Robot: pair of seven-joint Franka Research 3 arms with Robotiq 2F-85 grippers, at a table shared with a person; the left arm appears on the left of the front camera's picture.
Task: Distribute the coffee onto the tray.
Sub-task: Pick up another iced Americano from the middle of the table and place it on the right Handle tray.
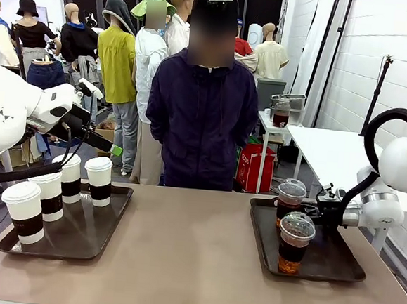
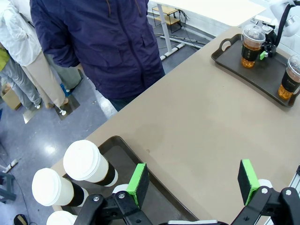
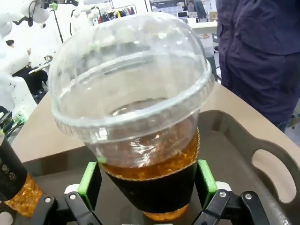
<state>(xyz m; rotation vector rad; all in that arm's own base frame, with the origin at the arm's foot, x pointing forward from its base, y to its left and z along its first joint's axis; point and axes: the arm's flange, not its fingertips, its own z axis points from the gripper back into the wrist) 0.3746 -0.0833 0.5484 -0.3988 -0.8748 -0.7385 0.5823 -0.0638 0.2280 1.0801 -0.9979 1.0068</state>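
right claw (image 3: pixel 147 185) open wide, pads flanking an iced cup (image 3: pixel 140 117) on the tray (image 3: pixel 243 140), holding nothing; pulling back crooked could tip it.

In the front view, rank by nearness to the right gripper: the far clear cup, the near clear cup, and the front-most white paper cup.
1. Far clear cup, right beside the right gripper.
2. Near clear cup, on the right tray's front.
3. Front-most white paper cup, across on the left tray.

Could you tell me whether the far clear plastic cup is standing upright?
Upright: the clear dome-lidded cup stands level on the dark tray.
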